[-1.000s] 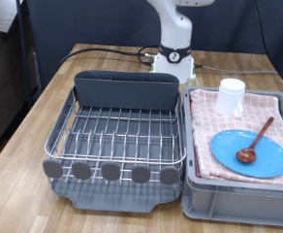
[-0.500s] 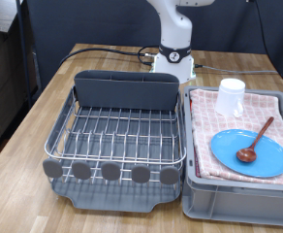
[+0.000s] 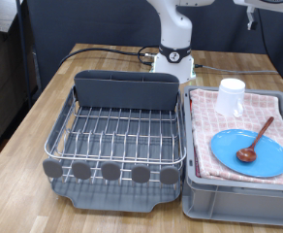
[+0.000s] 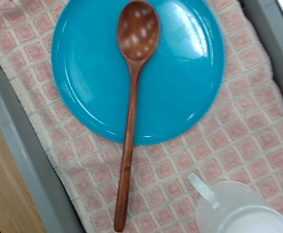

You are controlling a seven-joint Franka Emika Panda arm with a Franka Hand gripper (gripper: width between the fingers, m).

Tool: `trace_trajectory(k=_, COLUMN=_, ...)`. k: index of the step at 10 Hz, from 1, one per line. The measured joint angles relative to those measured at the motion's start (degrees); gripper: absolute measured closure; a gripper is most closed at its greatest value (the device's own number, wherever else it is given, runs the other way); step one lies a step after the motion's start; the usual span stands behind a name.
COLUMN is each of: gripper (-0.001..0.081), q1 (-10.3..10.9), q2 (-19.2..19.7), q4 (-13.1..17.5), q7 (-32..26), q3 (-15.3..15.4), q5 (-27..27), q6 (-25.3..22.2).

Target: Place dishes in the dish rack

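The bright-blue plate (image 3: pixel 272 160) lies on the pink checked cloth (image 3: pixel 214 131) in the grey crate (image 3: pixel 229 199) at the exterior view's right. The reddish-brown wooden spoon (image 3: pixel 258 139) rests with its bowl on the plate and its handle over the cloth. The white cup (image 3: pixel 232 95) stands on the cloth behind them. The wire dish rack (image 3: pixel 117 131) on its dark tray holds nothing. The wrist view looks straight down on the plate (image 4: pixel 88 78), spoon (image 4: pixel 132 107) and cup (image 4: pixel 243 209). The gripper's fingers show at the exterior view's top right edge, but not in the wrist view.
The grey utensil caddy (image 3: pixel 125 92) stands at the rack's back, round grey tabs (image 3: pixel 110 172) along its front. The robot's white base (image 3: pixel 175 53) and a black cable (image 3: pixel 103 53) lie behind the rack. A white part of the arm (image 3: pixel 269 3) shows at the top right edge.
A white part of the arm has come into sight at the exterior view's top right edge. The dishes and rack have not moved.
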Motion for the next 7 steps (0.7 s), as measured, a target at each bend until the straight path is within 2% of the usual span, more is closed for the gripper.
trace_trajectory(k=1, gripper=0.0003, q1=0.0, q2=1.1, q4=-0.53, q7=0.62, q3=-0.22, q5=0.15, q6=2.66)
trace_trajectory(k=3, gripper=0.0003, q1=0.01, q2=1.18, q4=-0.5, q7=0.35, q3=-0.02, q5=-1.48, q6=2.5)
trace_trajectory(k=5, gripper=0.0003, q1=-0.01, q2=3.03, q4=-0.69, q7=2.53, q3=1.06, q5=-7.89, q6=4.67)
trace_trajectory(k=7, gripper=0.0003, q1=0.0, q2=6.8, q4=-0.77, q7=7.14, q3=2.03, q5=-13.16, q6=8.76)
